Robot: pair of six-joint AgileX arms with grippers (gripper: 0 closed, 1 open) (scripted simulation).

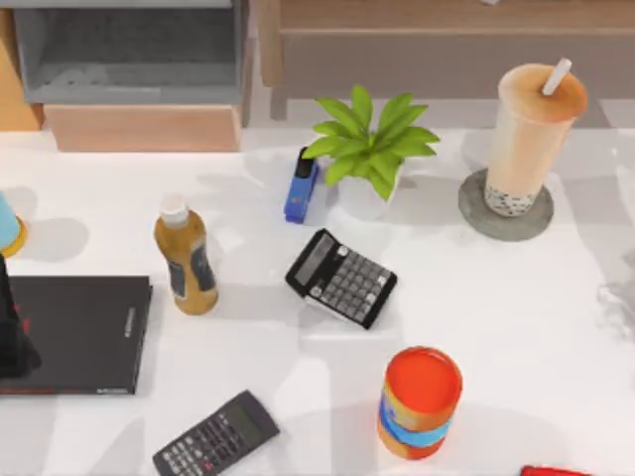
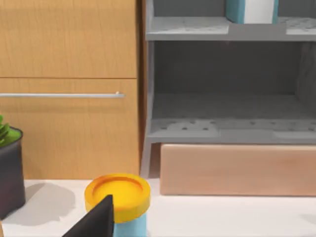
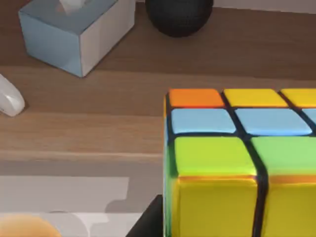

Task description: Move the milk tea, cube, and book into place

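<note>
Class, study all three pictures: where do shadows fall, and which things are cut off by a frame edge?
Top view: the plant and amber bottle cast soft grey shadows on the white table. Right wrist view: the cube is cropped. Left wrist view: the orange-lidded cylinder is cropped.

the milk tea (image 1: pixel 529 134) sits in clear glossy plastic on a rough grey stone-like coaster (image 1: pixel 474 203). the cube (image 3: pixel 237 158) has shiny smooth plastic tiles. the cabinet (image 2: pixel 69 89) is matt wood grain; the table (image 1: pixel 516 307) smooth, white, faintly glossy.
</note>
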